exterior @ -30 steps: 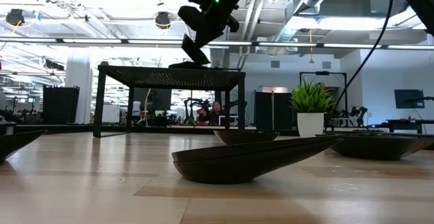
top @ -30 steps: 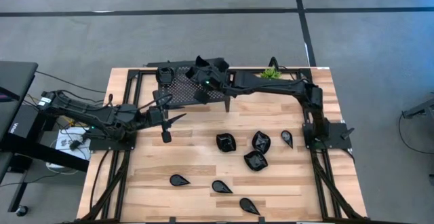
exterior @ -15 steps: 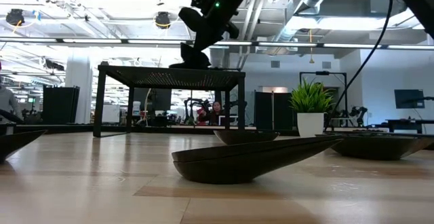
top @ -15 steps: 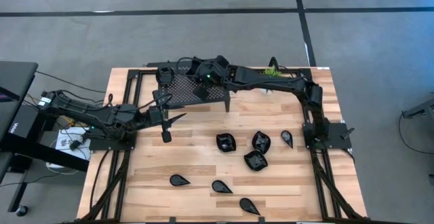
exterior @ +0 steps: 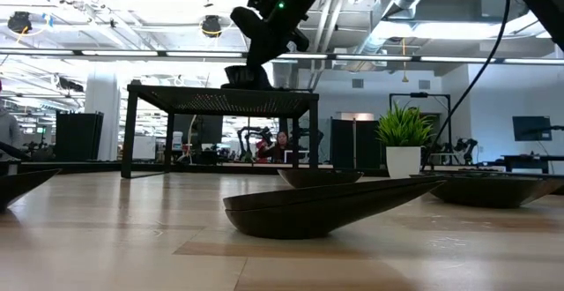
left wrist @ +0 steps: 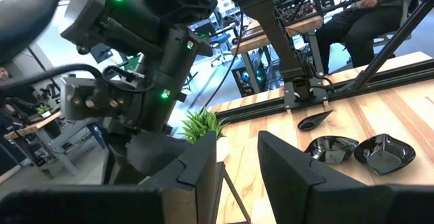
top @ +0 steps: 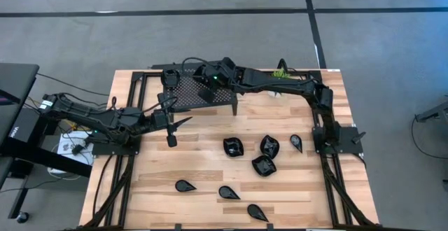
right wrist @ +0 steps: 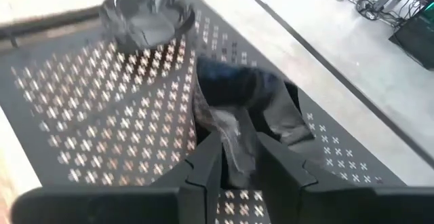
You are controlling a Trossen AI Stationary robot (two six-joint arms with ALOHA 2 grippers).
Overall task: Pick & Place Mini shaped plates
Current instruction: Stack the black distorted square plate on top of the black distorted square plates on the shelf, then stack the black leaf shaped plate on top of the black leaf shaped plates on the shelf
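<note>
- Left gripper [top: 172, 122] waits over the table's [top: 210, 175] left side, near the stand's front left corner; its fingers [left wrist: 196, 170] stand apart with nothing between them.
- Perforated stand [top: 189, 91] sits at the table's back, left of centre. One roundish mini plate [top: 170, 76] rests on its back left corner, seen from the right wrist as a shallow dark dish [right wrist: 146, 15] on the mesh [right wrist: 81, 115].
- Right gripper [top: 205, 84] is down on the stand's top, just right of that dish. Its fingers [right wrist: 207, 159] are part open at a dark plate [right wrist: 234, 108] that lies against the mesh, though blur makes its shape hard to tell.
- Potted plant [top: 280, 75] stands at the back edge, right of the stand.
- Three wavy-edged plates [top: 233, 146] [top: 269, 144] [top: 264, 165] cluster at mid table, the last two nearly touching, with a teardrop plate [top: 296, 143] just right of them.
- Three more teardrop plates [top: 185, 185] [top: 228, 192] [top: 257, 212] lie in a slanting row along the front.
</note>
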